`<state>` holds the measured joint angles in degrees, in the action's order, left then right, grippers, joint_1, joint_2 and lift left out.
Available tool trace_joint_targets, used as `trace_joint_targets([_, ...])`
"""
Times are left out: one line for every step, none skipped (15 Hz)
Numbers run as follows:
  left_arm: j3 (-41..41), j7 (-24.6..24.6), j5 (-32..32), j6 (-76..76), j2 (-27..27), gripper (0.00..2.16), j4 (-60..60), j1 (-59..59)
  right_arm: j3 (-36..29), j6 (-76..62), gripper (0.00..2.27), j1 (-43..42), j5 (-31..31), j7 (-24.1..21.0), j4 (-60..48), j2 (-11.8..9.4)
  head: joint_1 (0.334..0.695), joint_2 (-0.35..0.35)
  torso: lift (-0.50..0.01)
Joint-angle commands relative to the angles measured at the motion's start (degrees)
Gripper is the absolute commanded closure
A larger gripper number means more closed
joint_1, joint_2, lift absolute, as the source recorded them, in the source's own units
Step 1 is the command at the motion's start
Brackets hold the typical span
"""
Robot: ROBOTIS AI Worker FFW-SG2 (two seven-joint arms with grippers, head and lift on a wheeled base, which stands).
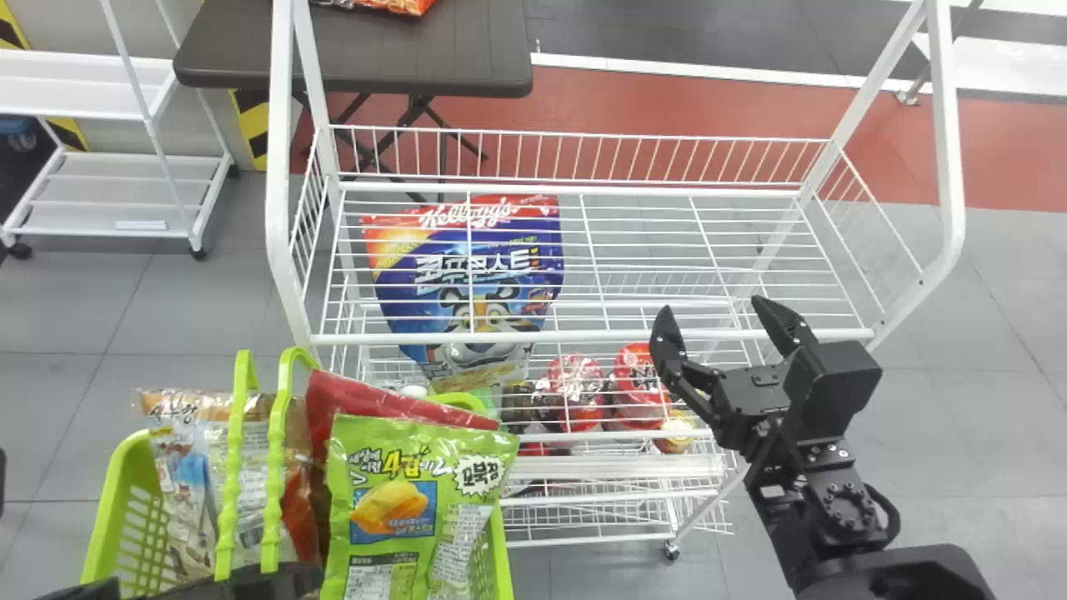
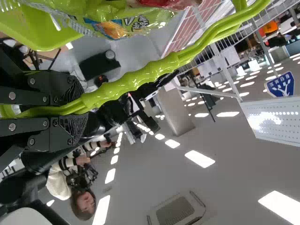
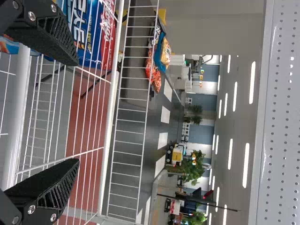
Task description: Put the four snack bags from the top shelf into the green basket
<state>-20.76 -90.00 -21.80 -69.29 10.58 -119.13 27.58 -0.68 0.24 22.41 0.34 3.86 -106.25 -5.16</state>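
The green basket (image 1: 133, 492) stands at the lower left of the head view, holding a green snack bag (image 1: 392, 533), a red bag (image 1: 367, 400) behind it and clear-and-brown bags (image 1: 179, 450) on the left. My left gripper (image 1: 271, 581) is at the basket handles' lower end. In the left wrist view, my left gripper (image 2: 77, 105) is shut around the green handle (image 2: 140, 77). Right of the basket, my right gripper (image 1: 714, 310) is open over the top shelf's (image 1: 667, 225) front edge. Between the spread fingers of my right gripper (image 3: 77, 112) are only shelf wires and floor behind.
A large blue cereal bag (image 1: 475, 283) shows beneath the top shelf's wires. Red-lidded items (image 1: 640, 383) stand on a lower level. White posts (image 1: 946, 167) rise at both shelf ends. A dark table (image 1: 417, 50) and a white cart (image 1: 108, 200) are behind.
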Motion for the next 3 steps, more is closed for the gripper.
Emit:
trace_joint_targets([0.2,-0.6,0.1,-1.0,0.0,2.15,-0.1,-0.3,0.1,1.0,0.08,-0.1,-0.5,0.0,0.0,0.0,0.695,-0.129,0.0])
trace_joint_targets([0.3,-0.6,0.0,-2.0,-0.1,2.15,-0.1,-0.5,0.2,1.1,0.08,0.0,-0.6,0.0,0.1,0.1,0.695,-0.129,0.0])
trace_joint_targets([0.5,-0.6,0.0,-2.2,0.0,2.15,-0.1,-0.8,0.2,1.1,0.08,0.0,-0.7,0.0,0.0,0.1,0.695,-0.129,0.0])
